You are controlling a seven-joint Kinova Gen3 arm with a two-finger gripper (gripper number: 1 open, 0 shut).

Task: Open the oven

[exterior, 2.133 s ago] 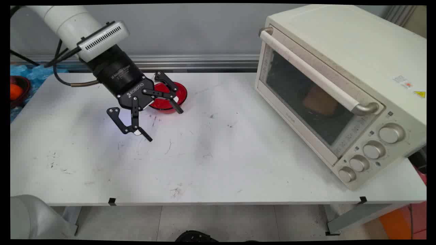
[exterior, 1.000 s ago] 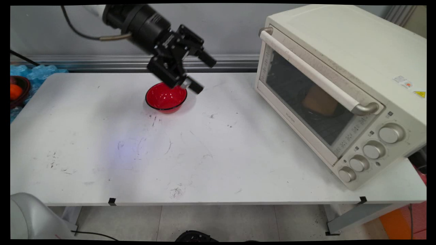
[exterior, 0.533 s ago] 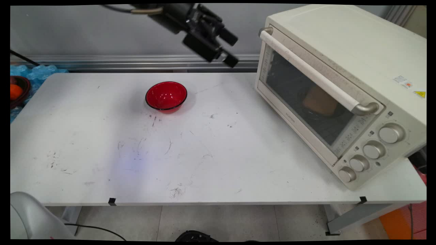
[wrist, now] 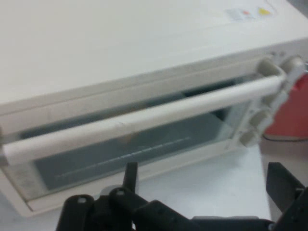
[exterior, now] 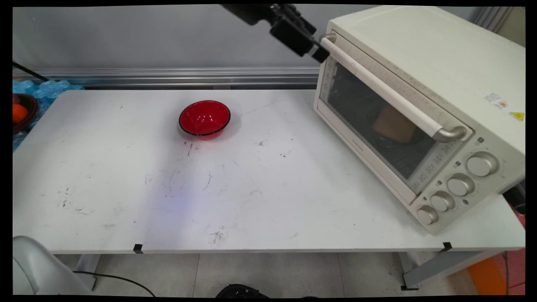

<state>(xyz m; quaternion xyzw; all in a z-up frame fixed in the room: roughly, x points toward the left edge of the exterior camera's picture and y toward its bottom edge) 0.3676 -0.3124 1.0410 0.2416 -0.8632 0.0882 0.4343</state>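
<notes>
Scuffed white table point(exterior: 268, 188), boxy cream oven point(exterior: 419, 105), gripper point(exterior: 312, 42) spread

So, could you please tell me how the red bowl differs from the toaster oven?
The round, glossy red bowl is small and lies open on the white table, far from the black claw. The boxy cream toaster oven is far larger, its glass door shut, with the claw at its handle's end. Both rest on the table.

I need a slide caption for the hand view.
Open gripper facing the closed toaster oven, its door handle just ahead.
</notes>
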